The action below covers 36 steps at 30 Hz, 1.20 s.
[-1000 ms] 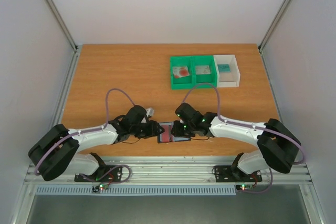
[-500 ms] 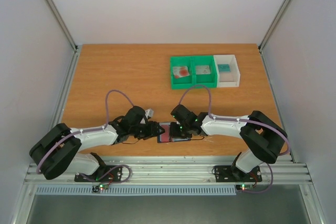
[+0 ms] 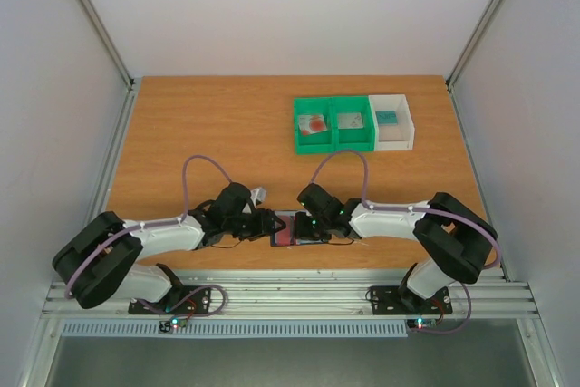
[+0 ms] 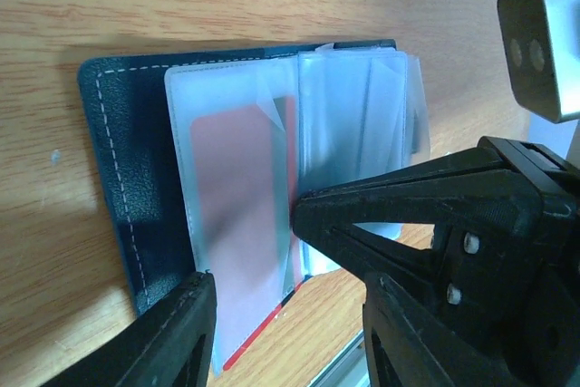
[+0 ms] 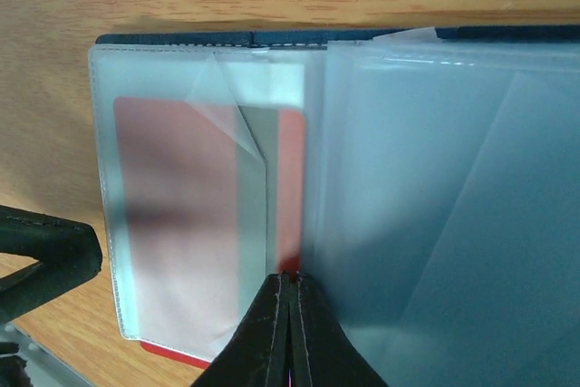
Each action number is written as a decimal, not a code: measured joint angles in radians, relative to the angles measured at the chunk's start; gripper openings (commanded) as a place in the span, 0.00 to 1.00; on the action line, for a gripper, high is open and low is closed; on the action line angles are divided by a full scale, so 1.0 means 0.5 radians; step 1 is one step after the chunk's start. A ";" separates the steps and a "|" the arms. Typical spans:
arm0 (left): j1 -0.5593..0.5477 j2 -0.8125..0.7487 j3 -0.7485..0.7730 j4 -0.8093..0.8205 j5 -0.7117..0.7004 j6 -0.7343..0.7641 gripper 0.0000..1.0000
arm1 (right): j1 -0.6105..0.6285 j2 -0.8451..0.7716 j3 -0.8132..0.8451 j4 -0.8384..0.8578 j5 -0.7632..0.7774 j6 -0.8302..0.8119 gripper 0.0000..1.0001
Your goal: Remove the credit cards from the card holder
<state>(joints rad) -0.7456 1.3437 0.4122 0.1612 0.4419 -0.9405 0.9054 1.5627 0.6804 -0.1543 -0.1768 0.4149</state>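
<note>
Showing one card (image 5: 290, 183), one card holder (image 4: 118, 188)

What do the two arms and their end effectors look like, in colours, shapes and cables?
The left arm and the right arm have white tubular links and bulky black joint housings. A purple cable loops over each. The left end effector and the right end effector are black, with two tapering pointed fingers. Small green lights glow on the right wrist.
</note>
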 measured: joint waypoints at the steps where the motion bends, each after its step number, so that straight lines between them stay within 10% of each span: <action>1: 0.000 0.005 0.000 0.008 -0.001 -0.004 0.44 | 0.000 -0.004 -0.008 0.012 0.000 0.005 0.01; 36: 0.014 0.095 0.001 -0.010 -0.054 0.022 0.32 | 0.000 -0.040 -0.093 0.142 0.001 0.062 0.01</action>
<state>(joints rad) -0.7387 1.3911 0.4126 0.1562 0.4149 -0.9295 0.9054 1.5429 0.6338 -0.0834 -0.1764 0.4458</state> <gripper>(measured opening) 0.375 0.016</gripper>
